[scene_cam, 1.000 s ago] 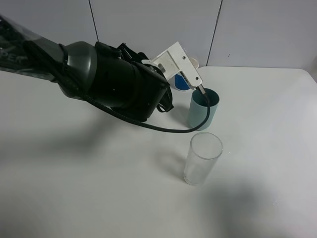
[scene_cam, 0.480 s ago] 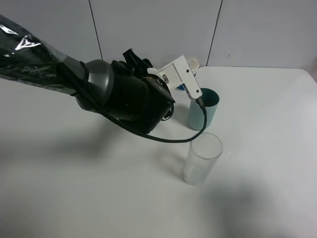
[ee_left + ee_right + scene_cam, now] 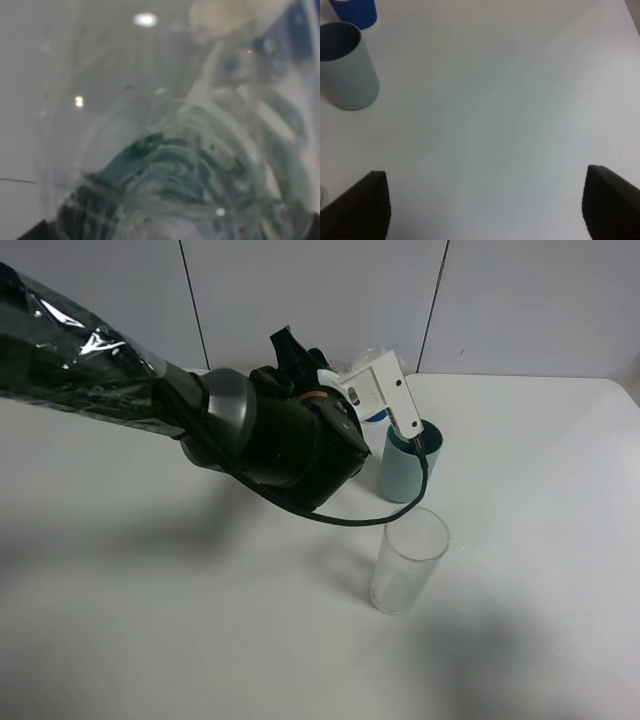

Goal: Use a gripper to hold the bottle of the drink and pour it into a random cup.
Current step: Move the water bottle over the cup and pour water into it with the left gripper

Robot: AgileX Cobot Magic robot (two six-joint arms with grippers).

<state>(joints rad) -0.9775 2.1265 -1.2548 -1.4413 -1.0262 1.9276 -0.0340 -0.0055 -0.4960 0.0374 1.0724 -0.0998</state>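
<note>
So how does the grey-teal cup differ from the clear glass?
The grey-teal cup is opaque; the clear glass is see-through. The cup stands farther back; the glass stands nearer the camera, apart from it. Both stand upright on the white table.

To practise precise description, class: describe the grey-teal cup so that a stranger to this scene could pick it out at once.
On the white table, follow the big black arm to its far end. The cup stands just below that end, between a clear glass nearer the camera and a blue cup behind. It alone is plain grey-teal.
</note>
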